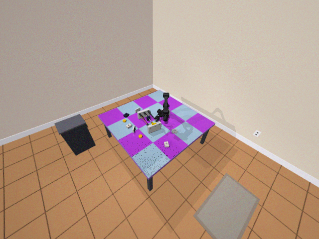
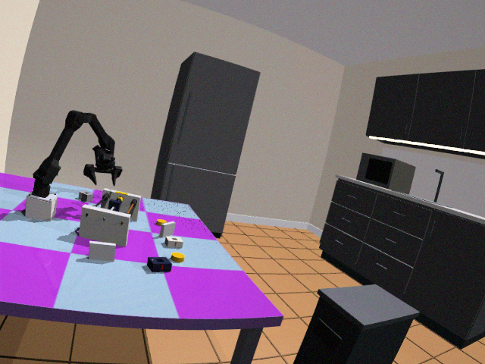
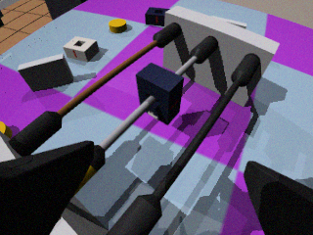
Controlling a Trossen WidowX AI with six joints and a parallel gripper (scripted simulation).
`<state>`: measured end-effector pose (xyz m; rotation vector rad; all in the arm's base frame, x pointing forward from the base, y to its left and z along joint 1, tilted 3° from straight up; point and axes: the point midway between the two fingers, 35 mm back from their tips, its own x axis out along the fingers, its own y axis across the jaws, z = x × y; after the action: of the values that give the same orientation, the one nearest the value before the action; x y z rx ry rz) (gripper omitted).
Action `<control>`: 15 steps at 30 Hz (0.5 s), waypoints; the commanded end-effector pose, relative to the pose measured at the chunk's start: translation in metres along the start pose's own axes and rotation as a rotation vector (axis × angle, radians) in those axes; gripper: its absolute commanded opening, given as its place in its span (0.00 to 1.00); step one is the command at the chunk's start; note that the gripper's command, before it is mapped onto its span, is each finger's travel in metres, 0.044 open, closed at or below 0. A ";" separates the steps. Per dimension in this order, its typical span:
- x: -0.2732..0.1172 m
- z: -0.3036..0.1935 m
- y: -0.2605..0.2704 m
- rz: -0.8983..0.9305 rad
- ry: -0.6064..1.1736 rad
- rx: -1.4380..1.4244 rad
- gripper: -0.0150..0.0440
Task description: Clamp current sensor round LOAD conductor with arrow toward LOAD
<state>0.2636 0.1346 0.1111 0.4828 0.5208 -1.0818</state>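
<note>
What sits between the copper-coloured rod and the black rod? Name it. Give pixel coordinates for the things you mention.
The grey rod (image 3: 124, 124), carrying the dark blue block (image 3: 158, 85), as the wrist view shows.

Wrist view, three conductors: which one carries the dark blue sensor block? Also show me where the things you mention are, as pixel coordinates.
The middle, pale grey conductor (image 3: 124, 124): it passes through the dark blue block (image 3: 157, 85). The copper-coloured rod (image 3: 109, 79) and the black rod (image 3: 201, 137) carry none.

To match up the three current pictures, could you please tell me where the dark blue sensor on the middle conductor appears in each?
Top: the dark blue sensor is tiny, near the centre.
Exterior: left of centre, between the upright panels.
Wrist: centre, slightly high.
Shared landmark: the orange-brown conductor beside it.
</note>
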 end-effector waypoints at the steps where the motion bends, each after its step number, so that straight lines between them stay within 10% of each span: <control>1: -0.001 -0.001 0.000 -0.001 0.007 -0.005 1.00; 15: 0.037 0.023 0.002 -0.231 0.275 0.124 1.00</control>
<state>0.2719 0.1165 0.1052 0.5787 0.6664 -1.1983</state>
